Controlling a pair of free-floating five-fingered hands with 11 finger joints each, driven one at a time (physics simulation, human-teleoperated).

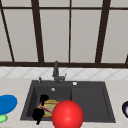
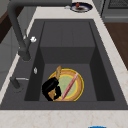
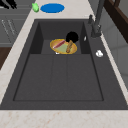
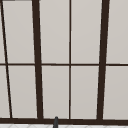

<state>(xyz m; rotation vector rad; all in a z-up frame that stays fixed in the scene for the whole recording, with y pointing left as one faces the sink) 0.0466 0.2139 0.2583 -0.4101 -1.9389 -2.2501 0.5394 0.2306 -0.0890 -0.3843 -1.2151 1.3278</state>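
A yellow-rimmed plate (image 2: 77, 85) with a green centre lies on the floor of the sink's left basin (image 1: 62, 93). A wooden utensil (image 2: 58, 72) and a pink stick (image 2: 70, 86) rest across the plate. My right hand (image 1: 43, 98) is down in the basin at the plate's back-left edge, its fingers curled round the wooden utensil's near end. The same hand (image 2: 51, 88) shows in the left side view, and the right side view has this hand (image 3: 72, 37) too. My left hand (image 1: 38, 115) hovers just left of the plate toward the front, and its straight fingers (image 3: 7, 3) show just over the sink's front rim.
A big red ball (image 1: 67, 114) covers the sink's front rim and part of the plate. The dark faucet (image 1: 56, 71) stands behind the basin. A blue plate (image 1: 7, 103) and a green object (image 1: 2, 118) lie on the left counter. A dark bowl (image 1: 125, 109) sits at the right.
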